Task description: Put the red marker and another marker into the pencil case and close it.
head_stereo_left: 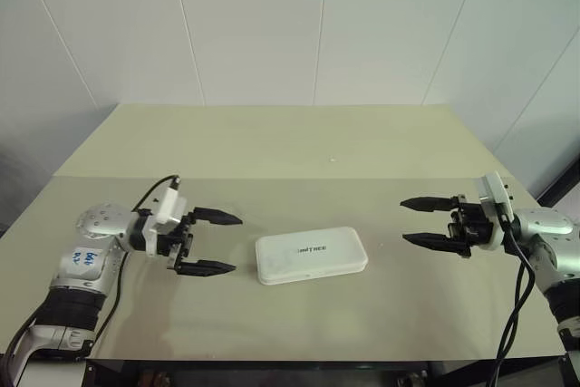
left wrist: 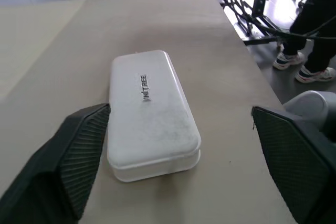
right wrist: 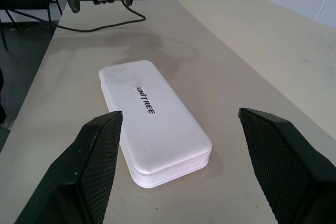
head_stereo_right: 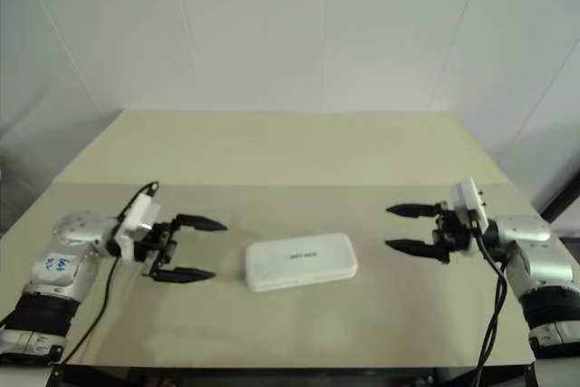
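A white pencil case (head_stereo_left: 311, 256) lies flat with its lid down on a beige table (head_stereo_left: 290, 151), near the table's front edge and about midway between its left and right sides, with its grey lettering facing up. The left gripper (head_stereo_left: 210, 242) hangs just off the case's left end, fingers spread wide and holding nothing, pointing across the table toward the case. The right gripper (head_stereo_left: 424, 221) hangs off the right end, a little farther away, also spread wide and empty, pointing back toward the left one. Neither touches the case. No marker lies loose on the table, and the lid appears seated all round its rim, so the task looks finished or very nearly so; whether the markers are inside cannot be told with the lid shut. If the closing step is in hand, doing it well means checking that the seam is even along every side, pressing straight down on the lid rather than at one corner so the case does not skid toward the front edge, and steadying the far end with the other gripper.
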Robot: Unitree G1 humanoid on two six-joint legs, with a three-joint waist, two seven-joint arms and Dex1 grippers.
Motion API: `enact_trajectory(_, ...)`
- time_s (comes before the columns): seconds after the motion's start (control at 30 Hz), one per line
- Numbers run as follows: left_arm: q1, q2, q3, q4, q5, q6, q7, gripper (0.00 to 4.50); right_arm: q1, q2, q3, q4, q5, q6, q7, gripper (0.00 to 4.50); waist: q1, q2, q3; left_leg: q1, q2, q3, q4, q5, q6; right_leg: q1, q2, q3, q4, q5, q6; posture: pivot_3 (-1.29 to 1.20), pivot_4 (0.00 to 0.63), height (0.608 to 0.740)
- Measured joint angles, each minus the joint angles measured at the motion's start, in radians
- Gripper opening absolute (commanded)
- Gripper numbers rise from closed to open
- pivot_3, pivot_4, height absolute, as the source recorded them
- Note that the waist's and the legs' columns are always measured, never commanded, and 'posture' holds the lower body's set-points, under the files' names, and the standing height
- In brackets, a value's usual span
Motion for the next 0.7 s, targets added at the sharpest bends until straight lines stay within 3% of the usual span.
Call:
enact_trajectory(0.23,0.039,0.002,0.058,-0.004,-0.055,0.048,0.0,4.45,-0.024,-0.007,-0.003,0.018,-0.001,0.0,0.0,4.5,-0.002,0.0,0.0,0.0,0.0,0.0,-0.001,0.0,0.0,0.0,0.0,0.0,0.0,0.0,0.0,0.0,0.15,0.74)
enact_trajectory(0.43,0.013,0.006,0.065,0.096,-0.062,0.045,-0.001,4.45,-0.017,-0.009,-0.018,0.001,-0.001,0.014,0.0,4.5,-0.003,0.0,0.0,0.0,0.0,0.0,-0.001,0.0,0.0,0.0,0.0,0.0,0.0,0.0,0.0,0.0,0.15,0.74)
enact_trajectory(0.7,-0.092,0.014,0.039,0.21,-0.031,0.014,-0.002,4.45,0.116,-0.007,-0.128,-0.191,0.003,0.066,-0.003,4.5,0.004,0.0,0.0,0.0,0.0,0.0,-0.001,0.0,0.0,-0.001,0.0,-0.001,0.0,0.0,0.0,0.0,0.15,0.74)
